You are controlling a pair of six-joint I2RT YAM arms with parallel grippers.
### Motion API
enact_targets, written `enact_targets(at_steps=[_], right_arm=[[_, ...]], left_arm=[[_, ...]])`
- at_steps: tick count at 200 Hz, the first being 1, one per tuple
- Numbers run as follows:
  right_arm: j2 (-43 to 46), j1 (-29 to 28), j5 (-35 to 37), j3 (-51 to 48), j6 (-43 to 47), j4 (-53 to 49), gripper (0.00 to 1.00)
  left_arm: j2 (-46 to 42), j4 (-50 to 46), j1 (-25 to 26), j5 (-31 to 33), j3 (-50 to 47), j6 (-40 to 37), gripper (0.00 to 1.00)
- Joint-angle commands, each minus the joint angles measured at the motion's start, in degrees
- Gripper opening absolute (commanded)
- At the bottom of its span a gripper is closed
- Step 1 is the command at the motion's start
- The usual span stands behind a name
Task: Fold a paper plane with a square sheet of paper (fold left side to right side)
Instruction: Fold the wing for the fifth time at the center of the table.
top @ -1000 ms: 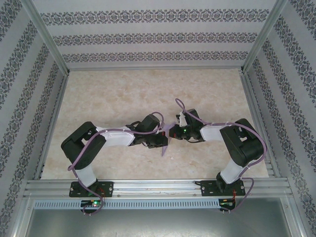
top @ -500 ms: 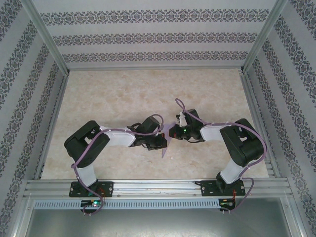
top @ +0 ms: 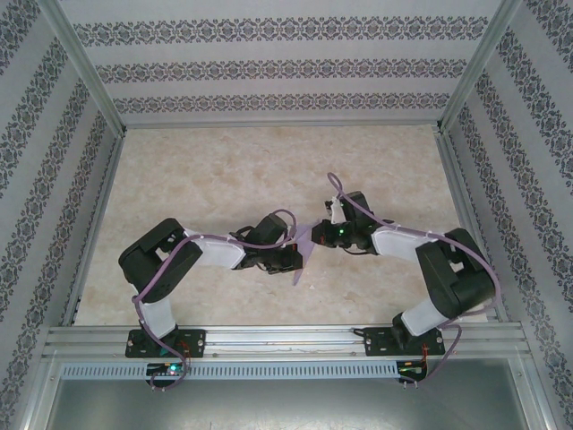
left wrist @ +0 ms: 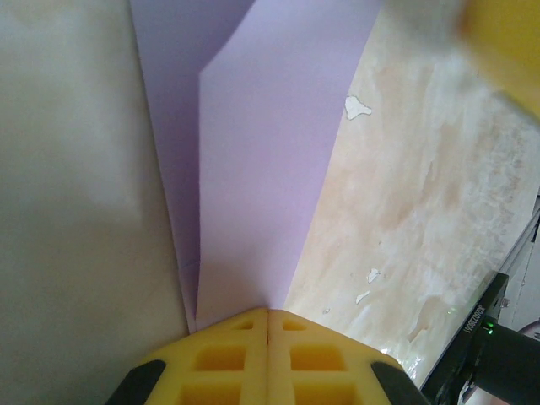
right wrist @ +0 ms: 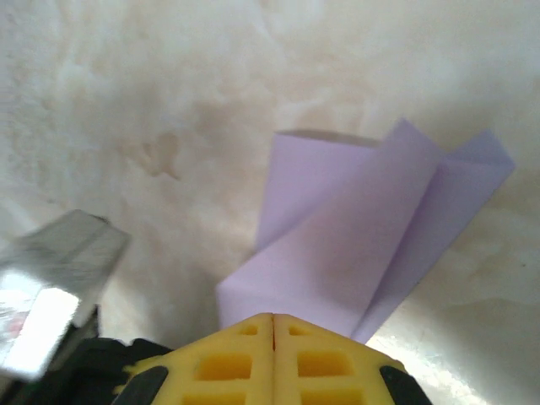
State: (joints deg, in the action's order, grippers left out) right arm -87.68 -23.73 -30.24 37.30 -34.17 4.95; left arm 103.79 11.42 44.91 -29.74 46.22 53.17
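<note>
**Both grippers shut over the folded paper at mid-table**

From the top camera I see the two arms bent inward, wrists nearly meeting near the middle of the marbled table [top: 224, 170]. The paper [top: 303, 257] shows there as a narrow lilac sliver lying between them. The wrists cover much of it, so I can't read its full outline from above.

The left gripper [top: 292, 260] comes at it from the left. In the left wrist view its yellow fingers [left wrist: 228, 359] are pressed together with no gap, and the paper [left wrist: 253, 169] lies on the table beneath their tips. It is doubled over, with one layer lying in front of another. The bare table [left wrist: 422, 211] lies to the right of the sheet. A blurred yellow shape [left wrist: 506, 42] sits in that view's top corner, and I can't say for sure what it is. A black part with a green light [left wrist: 488, 329] sits low on the right.

The right gripper [top: 316, 236] reaches in from the right. In its wrist view the fingers [right wrist: 228, 367] are likewise closed tight above the sheet's near edge. The paper [right wrist: 354, 228] fans away from them in creased flaps, lying on the table. A blurred grey object [right wrist: 51, 287] juts in at the left, too soft to identify.

Patterned walls [top: 269, 63] enclose the table on three sides, and an aluminium rail [top: 286, 336] runs along the near edge. A purple cable [top: 143, 296] loops along the left arm.
</note>
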Motion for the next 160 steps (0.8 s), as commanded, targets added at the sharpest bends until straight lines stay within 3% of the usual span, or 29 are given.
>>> enact_targets(at_steps=[1,42,86,160], right_arm=[[3.2,0.0,-0.9,-2.1,1.1,0.5,0.0],[5.2,-3.9,-1.9,-6.9,-1.9,7.1,0.0],[1.4,-6.5,-0.9,-7.6,-4.6,12.1,0.0],[-3.7,-7.4,2.1,-6.2,-2.9,11.3,0.0]], left_arm=[[1.5,-5.9,0.2,3.3,-2.8,-0.3,0.0],[0.9,-9.5,0.2,3.8,-2.6,-2.7,0.0],[1.5,-9.1,0.2,3.9,-2.8,-2.6,0.0],[1.8,-12.6,0.2,5.5,-1.8,-3.6,0.0]])
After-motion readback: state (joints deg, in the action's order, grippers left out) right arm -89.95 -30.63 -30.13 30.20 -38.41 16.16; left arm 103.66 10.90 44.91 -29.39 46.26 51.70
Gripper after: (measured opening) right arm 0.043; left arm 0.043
